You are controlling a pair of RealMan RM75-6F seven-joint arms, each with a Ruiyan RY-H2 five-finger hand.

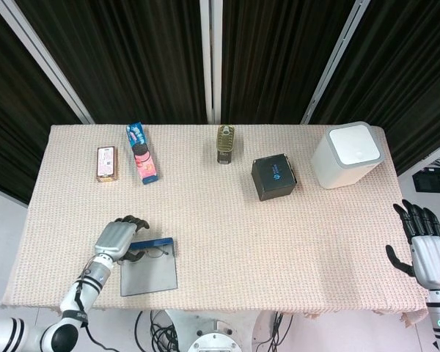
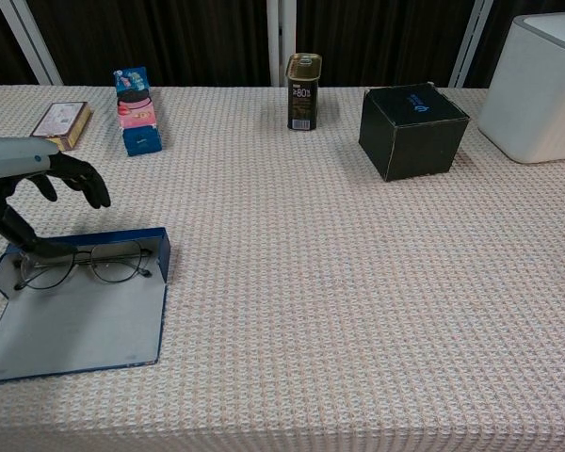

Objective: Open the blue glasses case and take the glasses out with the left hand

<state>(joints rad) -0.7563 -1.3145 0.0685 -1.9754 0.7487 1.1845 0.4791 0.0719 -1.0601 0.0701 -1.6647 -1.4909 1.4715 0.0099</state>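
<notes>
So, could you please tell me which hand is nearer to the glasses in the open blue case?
Left. The left hand hovers right over the glasses; the right hand is off the table's far right edge, open.

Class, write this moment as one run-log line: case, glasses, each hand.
case: open, flat | glasses: inside case | left hand: open, over glasses, not gripping | right hand: open, off table edge
</notes>
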